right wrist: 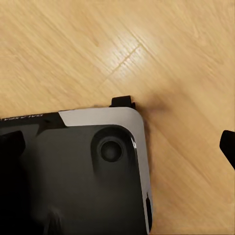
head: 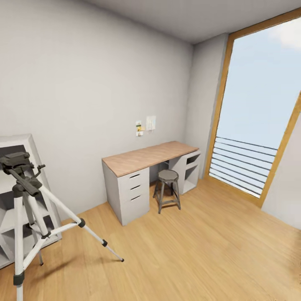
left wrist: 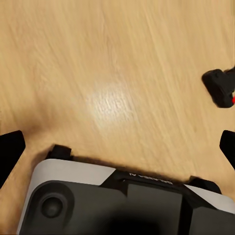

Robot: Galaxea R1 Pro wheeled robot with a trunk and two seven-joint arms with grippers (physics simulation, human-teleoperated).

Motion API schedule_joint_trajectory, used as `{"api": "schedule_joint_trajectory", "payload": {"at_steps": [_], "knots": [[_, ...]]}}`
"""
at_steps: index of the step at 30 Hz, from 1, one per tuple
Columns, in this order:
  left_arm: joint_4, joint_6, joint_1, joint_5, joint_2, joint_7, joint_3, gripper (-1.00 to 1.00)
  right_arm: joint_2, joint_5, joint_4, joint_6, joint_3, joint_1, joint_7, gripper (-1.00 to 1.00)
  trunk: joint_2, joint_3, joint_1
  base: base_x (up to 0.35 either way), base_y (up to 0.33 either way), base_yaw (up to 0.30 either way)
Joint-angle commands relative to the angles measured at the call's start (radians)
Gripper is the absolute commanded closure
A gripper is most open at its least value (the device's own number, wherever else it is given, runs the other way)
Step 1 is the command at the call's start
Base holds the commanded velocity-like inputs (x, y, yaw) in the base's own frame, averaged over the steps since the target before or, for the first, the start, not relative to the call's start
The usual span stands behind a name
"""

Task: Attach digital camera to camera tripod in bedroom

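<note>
so over at the left edge of the head view there's the camera tripod [head: 26,209], standing upright on the wood-plank floor [head: 200,251] with its silver-grey legs splayed out. One leg runs long and low toward the right, ending in a black foot out on the planks. The black head on top sits roughly level, and its long axis goes left to right, with a handle sticking out to the right. Nothing is mounted on it. Right behind it is a white cube shelf [head: 16,144] against the grey wall.

Moving right, a desk [head: 146,173] with a wood top and white drawers sits along the wall, a small round grey stool [head: 168,189] just in front of it, and some little notes stuck on the wall above, too small to read. Far right is the tall window [head: 259,104] with a wooden frame and horizontal rails.

Left wrist view looks down at floor and the robot's base [left wrist: 122,200], grey and black. There's writing along the base edge but it's too blurry to read. Dark fingertips [left wrist: 10,149] sit far apart at both sides, so the left gripper [left wrist: 117,147] looks wide. At the edge there's a small black thing with a red spot [left wrist: 223,87], can't tell what it is.

Right wrist view: same base [right wrist: 73,171], printed text unreadable. For the right gripper both fingertips show, far apart, so it looks wide too
</note>
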State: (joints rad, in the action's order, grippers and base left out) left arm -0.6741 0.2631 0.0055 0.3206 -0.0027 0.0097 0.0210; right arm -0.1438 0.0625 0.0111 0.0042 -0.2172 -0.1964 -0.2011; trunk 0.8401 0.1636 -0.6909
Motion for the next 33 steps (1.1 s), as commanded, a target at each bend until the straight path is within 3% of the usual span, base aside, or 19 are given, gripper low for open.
{"api": "schedule_joint_trajectory", "payload": {"at_steps": [1, 16, 33], "knots": [[-0.003, 0.007, 0.001, 0.009, 0.000, 0.001, 0.002, -1.00, 0.000, 0.006, 0.001, 0.000, -0.008, -0.001, -0.003, -1.00, 0.001, 0.001, -0.001, 0.223, 0.285, -0.296], [0.011, 0.005, 0.001, 0.006, -0.002, 0.001, 0.001, -1.00, 0.000, 0.006, 0.001, 0.000, -0.008, 0.000, -0.003, -1.00, 0.001, 0.001, -0.001, 0.221, 0.279, -0.296], [0.007, 0.005, 0.001, 0.008, -0.001, 0.001, 0.002, -1.00, 0.000, 0.006, 0.001, 0.000, -0.008, 0.000, -0.003, -1.00, 0.001, 0.001, -0.001, 0.029, 0.032, -0.296]]}}
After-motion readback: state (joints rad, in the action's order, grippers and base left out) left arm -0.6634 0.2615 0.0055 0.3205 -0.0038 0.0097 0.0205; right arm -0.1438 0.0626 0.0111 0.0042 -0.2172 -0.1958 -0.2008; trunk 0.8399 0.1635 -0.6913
